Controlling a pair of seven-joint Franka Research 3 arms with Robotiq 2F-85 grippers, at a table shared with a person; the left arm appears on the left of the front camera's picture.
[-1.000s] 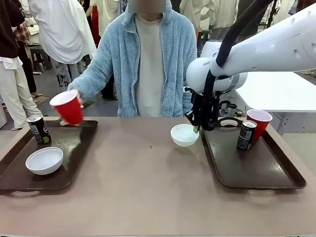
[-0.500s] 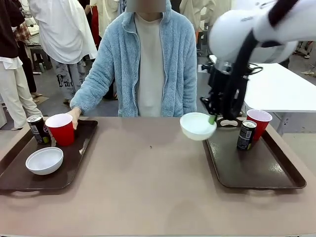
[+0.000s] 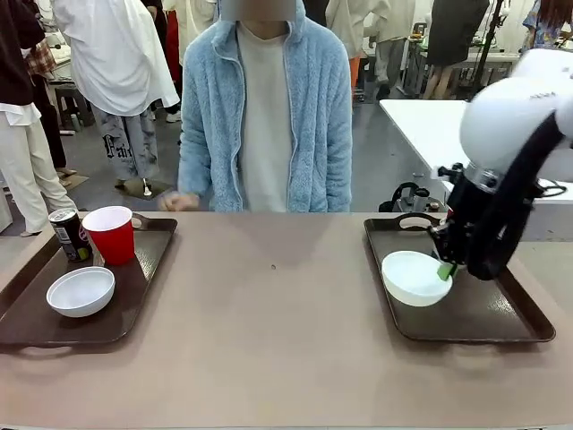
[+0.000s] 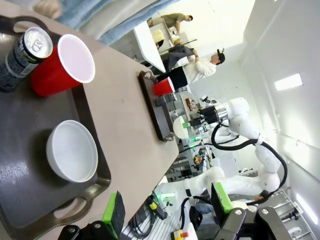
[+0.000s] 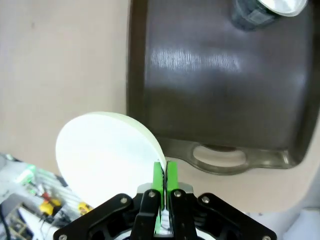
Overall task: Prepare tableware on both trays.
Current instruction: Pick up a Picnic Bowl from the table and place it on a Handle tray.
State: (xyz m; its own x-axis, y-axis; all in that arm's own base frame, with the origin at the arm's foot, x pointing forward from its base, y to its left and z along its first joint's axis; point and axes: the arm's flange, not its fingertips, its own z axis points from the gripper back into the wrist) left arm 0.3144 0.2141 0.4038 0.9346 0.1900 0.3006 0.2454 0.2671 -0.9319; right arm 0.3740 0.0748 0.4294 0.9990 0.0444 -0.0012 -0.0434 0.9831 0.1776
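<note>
Already on the left tray [image 3: 134,300] we see can [image 3: 68,235], red cup [image 3: 113,235] and bowl [image 3: 81,291] set. Our left end effector [image 4: 167,210] hangs open and empty. Our right end effector [image 3: 445,265], clamped on the second bowl's [image 3: 414,278] rim, holds it over the right tray [image 3: 488,321], not yet set down.

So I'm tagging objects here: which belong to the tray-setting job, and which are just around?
Job:
left tray, with red cup, black can, white bowl
right tray
second bowl, pinched by the right gripper

Around:
white side table
</note>
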